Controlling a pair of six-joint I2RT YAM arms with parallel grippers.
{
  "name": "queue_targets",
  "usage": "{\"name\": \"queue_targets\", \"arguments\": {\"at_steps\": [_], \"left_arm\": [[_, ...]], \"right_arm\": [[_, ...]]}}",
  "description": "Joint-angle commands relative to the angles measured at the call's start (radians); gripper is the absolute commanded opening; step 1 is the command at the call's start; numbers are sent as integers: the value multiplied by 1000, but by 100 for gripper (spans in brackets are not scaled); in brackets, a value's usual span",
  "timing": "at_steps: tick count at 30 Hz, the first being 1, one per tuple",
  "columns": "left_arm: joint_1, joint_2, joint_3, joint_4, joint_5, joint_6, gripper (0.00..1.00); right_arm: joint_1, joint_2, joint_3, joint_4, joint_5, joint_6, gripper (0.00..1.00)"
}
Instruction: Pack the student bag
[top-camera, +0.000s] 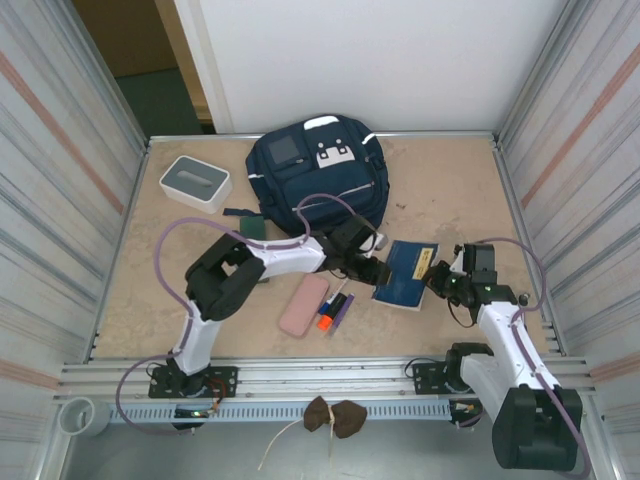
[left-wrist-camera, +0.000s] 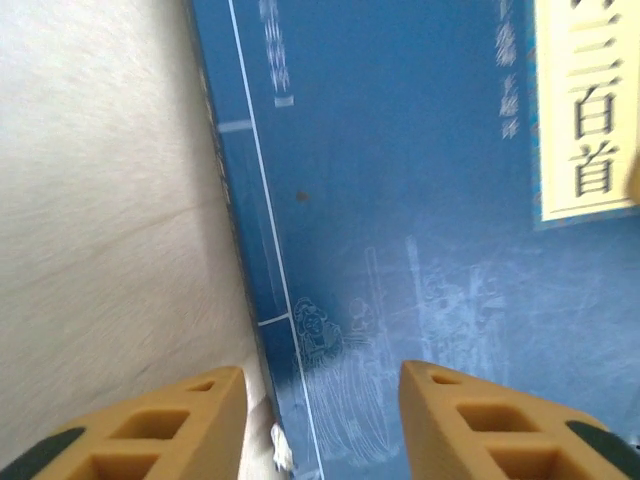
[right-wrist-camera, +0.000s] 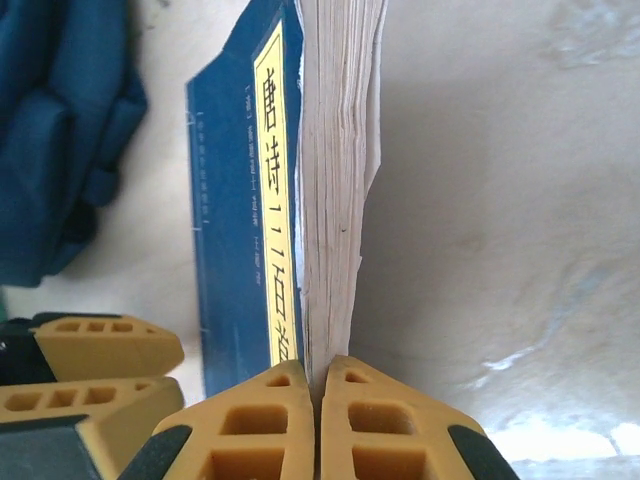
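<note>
Top external view: large navy blue fabric backpack (top-camera: 318, 175) lies at the far middle of the beige tabletop (top-camera: 450, 190), beyond both arms.
Book: blue softcover book with a yellow title strip (top-camera: 406, 273) lies just in front of the backpack, between the two end effectors.
Left end effector (top-camera: 383, 270): fingers (left-wrist-camera: 150, 425) moderately apart over the book's spine edge, gripping nothing.
Right end effector (top-camera: 432, 278): fingers (right-wrist-camera: 255, 425) pressed together at the book's page edge; whether a page is caught, cannot tell.
Nearby: pink oblong pouch (top-camera: 303, 305) left of the book.
</note>
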Motion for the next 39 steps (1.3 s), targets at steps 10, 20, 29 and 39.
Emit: {"name": "queue_targets", "arguments": {"at_steps": [10, 20, 29, 39], "left_arm": [[223, -404, -190, 165, 199, -80, 69], [287, -436, -206, 262, 319, -180, 69], [355, -478, -260, 363, 361, -249, 12], [463, -603, -284, 516, 398, -371, 0]], "right_arm": [[32, -76, 196, 239, -298, 225, 0], [201, 33, 246, 470, -300, 281, 0], [218, 180, 310, 454, -362, 182, 0], [236, 239, 399, 474, -443, 155, 69]]}}
